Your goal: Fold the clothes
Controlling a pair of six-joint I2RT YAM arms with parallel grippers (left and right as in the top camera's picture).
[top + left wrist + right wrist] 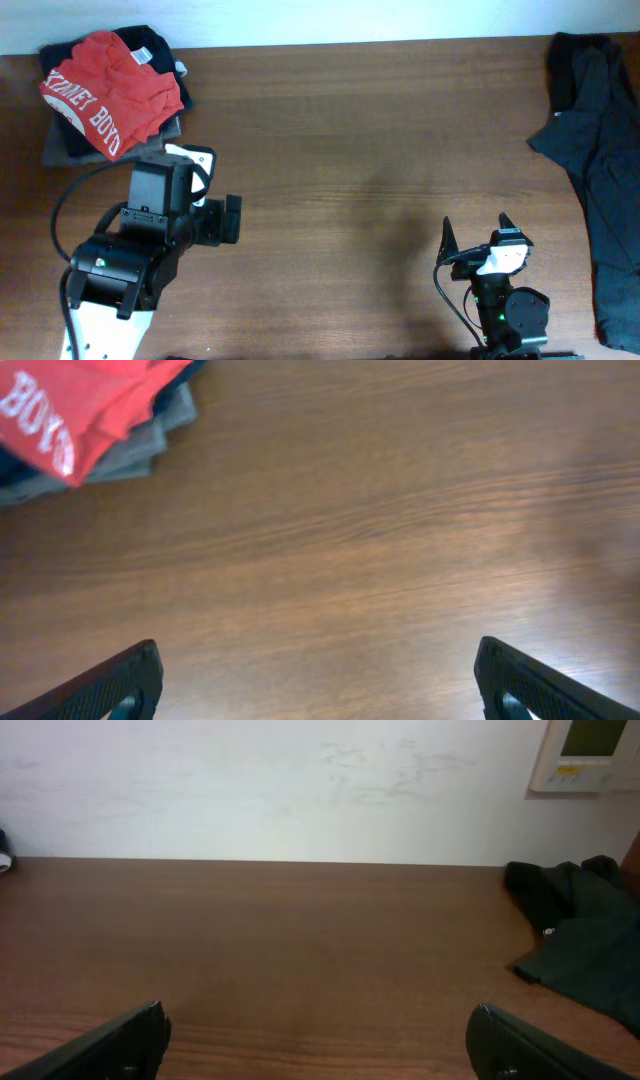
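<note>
Spread wide, the left end effector [320, 690] shows its black fingers [110, 685] in the near corners of its wrist view, with only bare wood between them; it holds nothing. From overhead the left arm rises from the near left edge and leans toward the far side, its wrist angled down at the brown wood-grain desk [380, 150] just near of a heap of clothing. The right end effector [477, 235] is likewise fully parted and empty; that arm sits low at the near right edge, pointing level across the desk toward the far wall.

The desk surface is dark brown with a fine horizontal grain; behind its far edge stands a white wall [280, 790], faintly scuffed. A beige wall panel [590, 755] with a small greenish display hangs at the far right; its markings are too small to read.

The red-orange short-sleeved cotton T-shirt [110, 85] lies crumpled in the far left corner, on top of a dark navy garment [150, 42] and a grey folded garment [150, 435]; its white lettering ends in "BOY" and one more letter, the rest creased and unclear. A black crumpled garment [600, 150] sprawls along the right edge, close beside the right arm.
</note>
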